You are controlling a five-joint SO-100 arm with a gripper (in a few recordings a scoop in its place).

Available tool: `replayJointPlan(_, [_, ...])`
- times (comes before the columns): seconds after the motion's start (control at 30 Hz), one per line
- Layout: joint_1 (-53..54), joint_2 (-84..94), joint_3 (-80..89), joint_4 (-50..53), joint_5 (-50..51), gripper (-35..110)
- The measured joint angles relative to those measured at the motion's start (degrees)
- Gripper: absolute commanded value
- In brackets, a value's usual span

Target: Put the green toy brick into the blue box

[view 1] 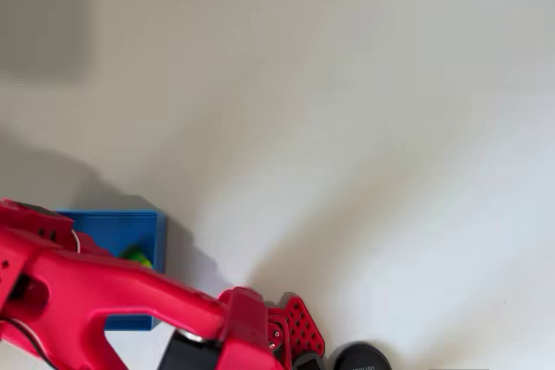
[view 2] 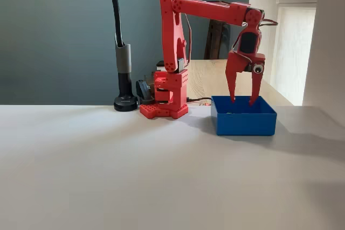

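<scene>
Where any writing might sit, on the black round base [view 1: 360,358] at the near edge of the overhead view, there is only a faint pale mark too small to read; no other brand or label can be made out.

Gripper [view 2: 243,101] hangs over the blue box [view 2: 243,123] in the fixed view, fingers partly open, pointing straight down, tips level with the box rim or just inside it. Nothing between the fingers; whether the tips touch the box floor cannot be told. A small round part with a pale ring sits on the right finger's upper side.

Green toy brick [view 1: 137,256] lies inside the blue box in the overhead view, by the right wall, partly hidden under the red arm [view 1: 104,296]. Lime-green with a darker green patch. In the fixed view the near wall of the box hides it.

Blue box sits on the white tabletop [view 2: 135,176], right of the arm's red base [view 2: 164,106], near but apart from it. In the overhead view the box is at the lower left, mostly covered by the arm.

Black gooseneck stand [view 2: 123,63] rises left of the base, its foot on the tabletop's far edge. Dark teal wall behind.
</scene>
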Motion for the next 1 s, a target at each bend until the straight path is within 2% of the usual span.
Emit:
replayJointPlan(0.33, [1.5, 0.0, -5.5, 0.0, 3.2, 0])
replayJointPlan(0.6, [10.9, 9.6, -3.7, -3.6, 3.9, 0])
replayJointPlan(1.0, [38.8, 28.4, 19.3, -17.8, -3.8, 0])
